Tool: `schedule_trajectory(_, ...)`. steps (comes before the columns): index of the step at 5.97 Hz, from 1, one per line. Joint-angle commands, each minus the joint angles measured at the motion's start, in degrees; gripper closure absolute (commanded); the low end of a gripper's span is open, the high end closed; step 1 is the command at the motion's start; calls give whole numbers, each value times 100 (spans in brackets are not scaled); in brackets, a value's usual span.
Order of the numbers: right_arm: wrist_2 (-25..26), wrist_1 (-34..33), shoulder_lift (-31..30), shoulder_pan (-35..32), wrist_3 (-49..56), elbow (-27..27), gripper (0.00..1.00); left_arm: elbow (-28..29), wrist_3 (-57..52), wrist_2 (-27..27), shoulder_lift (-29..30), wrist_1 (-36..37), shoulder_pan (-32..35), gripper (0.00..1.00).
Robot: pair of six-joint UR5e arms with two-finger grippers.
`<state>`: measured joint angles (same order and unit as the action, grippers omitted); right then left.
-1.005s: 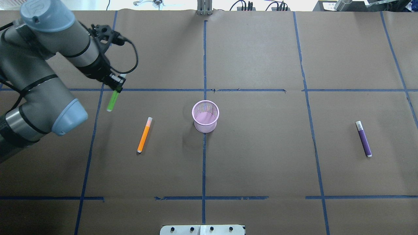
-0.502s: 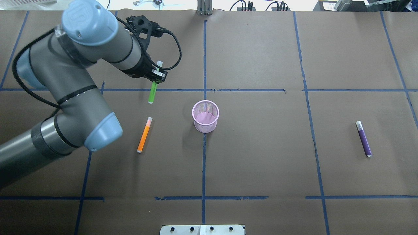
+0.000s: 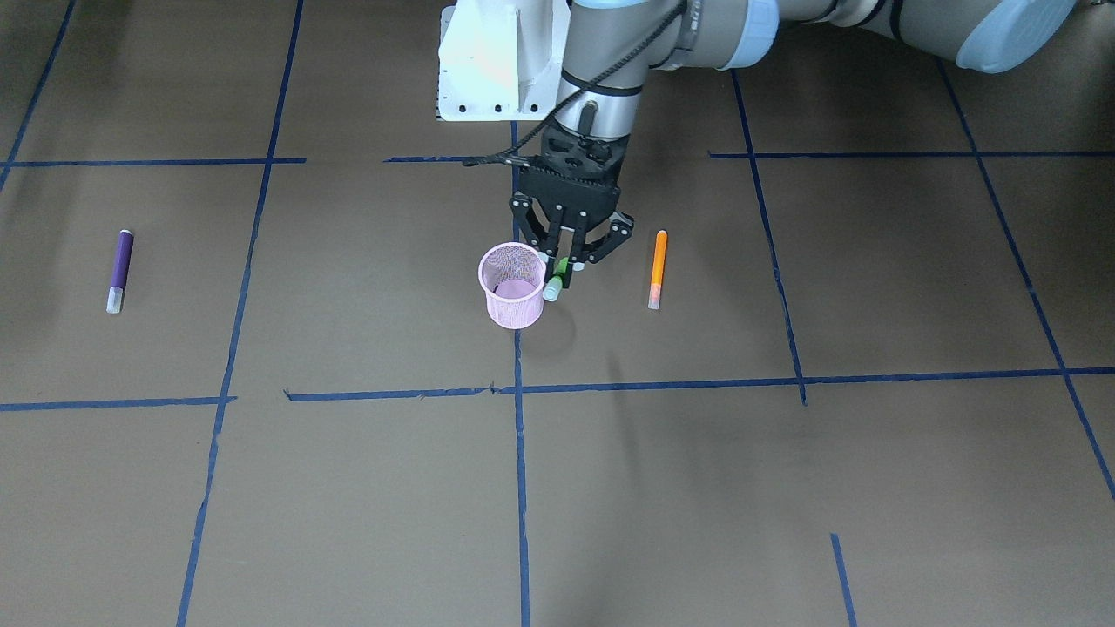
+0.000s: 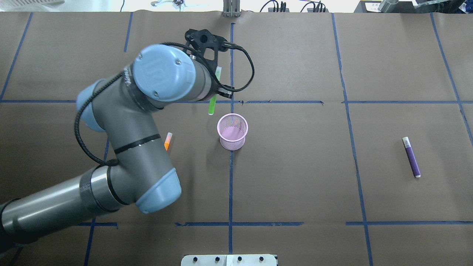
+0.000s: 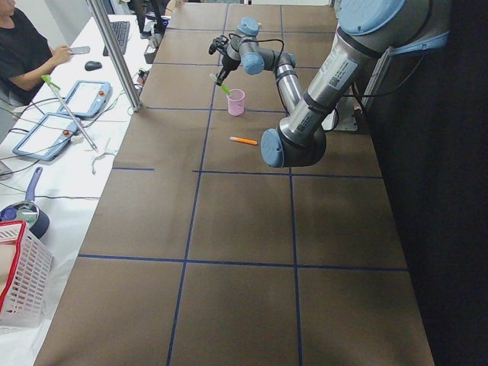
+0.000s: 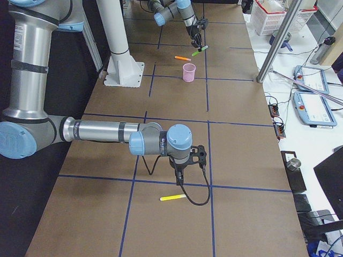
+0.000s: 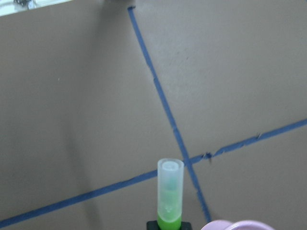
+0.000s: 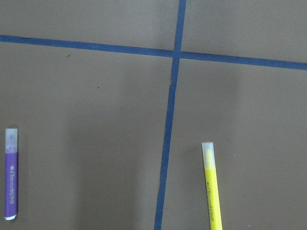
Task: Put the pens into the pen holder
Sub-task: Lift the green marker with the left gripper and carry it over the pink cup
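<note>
The left fingers (image 3: pixel 580 255) are clamped narrow on the green pen (image 3: pixel 557 280) about its middle. They carry it in the air just beside the pen holder (image 3: pixel 512 286), on the robot's left of the rim, with no contact that can be made out. The pen is tilted, not plumb: in the left wrist view its pale cap juts forward from the fingers and a sliver of pink rim shows at the lower edge, so the opening is close but not yet under the pen. No pen stands in the holder, which is upright on the desk (image 4: pixel 295 177). The step in hand looks like the drop of the first pen. To do it well, the arm probably needs a short sideways shift until the pen's lower end hangs over the middle of the mouth. The wrist should then turn the pen nearer to upright before it goes down. The wire-mesh cup looks light, so a pen end that catches the rim could push or tip it. Releasing only once the lower end is inside the rim seems the safer course. The orange pen (image 3: pixel 658 268) lies flat near the holder on the robot's left, and the purple pen (image 4: pixel 411 157) lies well apart on its right. The right fingers (image 6: pixel 179 176) hang above a yellow pen (image 8: pixel 212 187), and whether they are spread or closed cannot be told.
</note>
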<state>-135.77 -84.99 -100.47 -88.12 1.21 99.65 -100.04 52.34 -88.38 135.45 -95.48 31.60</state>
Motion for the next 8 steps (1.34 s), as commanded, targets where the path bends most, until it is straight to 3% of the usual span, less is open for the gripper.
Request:
schedule_trajectory(1,-2,0,1,6,2,1,0,124,-5,801,87,-354,-468,98)
schedule_trajectory(2,-2,0,1,6,11,1,0,247,-31,1344,-9,-653,-740,94)
schedule_trajectory(3,-2,0,10,6,11,1,0,274,-23,1541,-80,-708,-900,92)
schedule_trajectory(4,-2,0,10,6,11,1,0,283,-40,1552,-98,-709,-910,70)
schedule_trajectory(5,-2,0,10,6,11,1,0,309,256,1552,-72,-718,-919,27)
schedule_trajectory(6,-2,0,10,6,11,1,0,309,520,1543,-63,-752,-928,0)
schedule_trajectory(8,24,612,-34,6,-59,-156,0,187,707,1455,-19,-683,-736,0)
